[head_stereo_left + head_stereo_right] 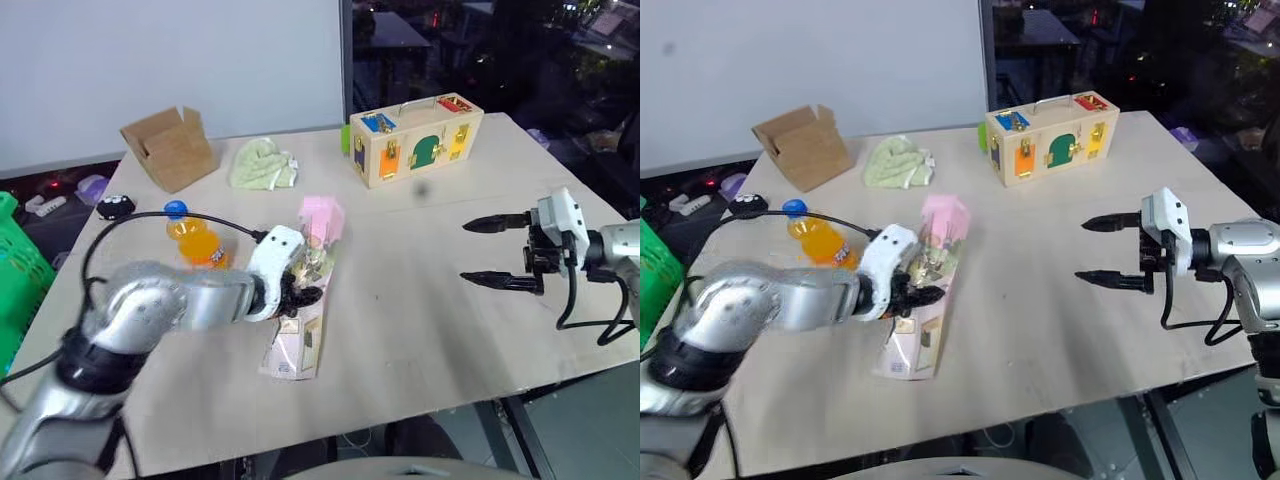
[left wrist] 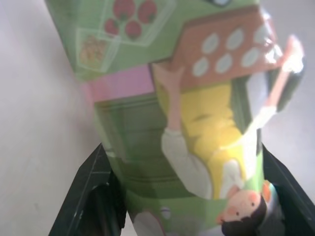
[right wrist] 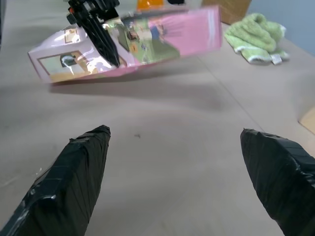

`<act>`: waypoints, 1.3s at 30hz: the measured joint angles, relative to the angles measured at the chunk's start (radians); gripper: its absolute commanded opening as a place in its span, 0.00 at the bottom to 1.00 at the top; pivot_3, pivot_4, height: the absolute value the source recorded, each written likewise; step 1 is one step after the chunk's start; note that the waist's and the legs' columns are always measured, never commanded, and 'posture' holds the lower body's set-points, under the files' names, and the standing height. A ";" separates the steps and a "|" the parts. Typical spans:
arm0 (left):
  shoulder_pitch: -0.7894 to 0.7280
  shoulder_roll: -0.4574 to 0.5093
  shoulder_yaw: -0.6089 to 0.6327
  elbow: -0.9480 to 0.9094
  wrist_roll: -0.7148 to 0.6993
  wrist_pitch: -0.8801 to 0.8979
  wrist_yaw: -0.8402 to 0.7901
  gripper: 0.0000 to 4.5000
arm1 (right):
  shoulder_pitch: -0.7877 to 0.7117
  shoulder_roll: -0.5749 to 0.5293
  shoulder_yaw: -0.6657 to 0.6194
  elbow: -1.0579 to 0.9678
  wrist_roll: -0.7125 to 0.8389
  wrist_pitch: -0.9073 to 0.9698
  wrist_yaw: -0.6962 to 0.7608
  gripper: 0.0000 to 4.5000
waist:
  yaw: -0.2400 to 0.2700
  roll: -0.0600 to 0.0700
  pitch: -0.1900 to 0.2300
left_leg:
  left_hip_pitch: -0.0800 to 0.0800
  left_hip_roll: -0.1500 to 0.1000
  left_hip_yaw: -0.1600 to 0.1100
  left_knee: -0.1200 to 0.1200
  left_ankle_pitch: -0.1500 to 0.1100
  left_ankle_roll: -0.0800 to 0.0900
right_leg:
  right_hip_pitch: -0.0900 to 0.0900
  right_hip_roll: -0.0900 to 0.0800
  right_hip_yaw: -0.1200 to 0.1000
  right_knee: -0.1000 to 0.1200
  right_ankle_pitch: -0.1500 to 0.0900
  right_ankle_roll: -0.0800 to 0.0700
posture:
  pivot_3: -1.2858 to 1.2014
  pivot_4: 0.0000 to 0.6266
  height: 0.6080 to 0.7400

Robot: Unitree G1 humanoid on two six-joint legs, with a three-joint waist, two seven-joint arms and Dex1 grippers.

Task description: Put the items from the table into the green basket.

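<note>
The left gripper has its black fingers clamped across the middle of the long pink carton, which sits near the centre of the table. In the right wrist view the far end of the carton tips up off the tabletop with a shadow under it, while the near end looks to be down or barely clear. The grip is on the flat faces of a long, floppy pack, so I reckon it could swivel or slide out between the pads once it swings.

The orange-drink bottle stands just beside the left forearm, at about ten o'clock from the carton. A sweep of that arm toward the green basket, out past the table's edge at nine o'clock, could easily clip the bottle and knock it over or roll it off.

The carton's trailing end might also drag on the table or catch the basket rim, since it is so long.

The right gripper hangs over at three o'clock, fingers spread wide and holding nothing, well apart from everything.
</note>
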 measured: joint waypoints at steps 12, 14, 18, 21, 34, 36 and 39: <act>0.226 -0.192 0.471 -0.029 0.225 -0.540 -0.382 0.56 | -0.005 0.119 0.003 -0.209 0.089 0.081 -0.093 1.00 | 0.090 -0.004 0.001 | -0.001 0.004 -0.002 0.001 -0.003 0.007 | 0.000 0.001 -0.003 -0.001 0.003 0.002 | 0.57 0.00 1.00; 0.239 -0.192 0.536 -0.039 0.215 -0.540 -0.363 0.56 | -0.015 0.152 0.022 -0.244 0.101 0.112 -0.131 1.00 | 0.096 -0.003 0.001 | -0.001 0.004 -0.002 0.000 -0.003 0.007 | 0.000 0.001 -0.003 -0.001 0.003 0.002 | 0.58 0.00 1.00; 0.306 -0.212 0.656 -0.068 0.202 -0.534 -0.312 0.56 | -0.062 0.282 0.129 -0.329 0.101 0.198 -0.264 1.00 | 0.117 -0.004 0.001 | -0.002 0.005 -0.003 0.000 -0.003 0.007 | -0.001 0.002 -0.004 0.000 0.003 0.002 | 0.61 0.00 1.00; 0.374 -0.225 0.721 -0.105 0.198 -0.528 -0.279 0.56 | -0.080 0.333 0.172 -0.362 0.102 0.227 -0.308 1.00 | 0.151 -0.005 0.001 | -0.002 0.004 -0.003 0.000 -0.004 0.007 | -0.001 0.001 -0.004 -0.001 0.003 0.002 | 0.64 0.00 1.00; 0.627 -0.288 1.126 -0.208 0.136 -0.523 -0.128 0.56 | -0.205 0.489 0.280 -0.261 0.080 0.207 -0.285 1.00 | 0.323 -0.013 -0.004 | -0.004 0.004 -0.011 0.000 -0.004 0.006 | 0.000 0.000 -0.015 -0.004 0.001 0.000 | 0.71 0.00 1.00; 0.618 -0.269 1.153 -0.184 0.134 -0.523 -0.125 0.56 | -0.221 0.500 0.280 -0.251 0.077 0.196 -0.284 1.00 | 0.344 -0.013 -0.004 | -0.005 0.004 -0.012 0.000 -0.004 0.006 | 0.000 0.001 -0.017 -0.004 0.001 0.001 | 0.71 0.00 1.00; 0.611 -0.235 1.205 -0.122 0.143 -0.523 -0.131 0.56 | -0.234 0.528 0.281 -0.249 0.074 0.193 -0.291 1.00 | 0.375 -0.012 -0.004 | -0.005 0.005 -0.012 0.000 -0.004 0.005 | -0.001 0.002 -0.021 -0.005 -0.001 0.003 | 0.70 0.00 1.00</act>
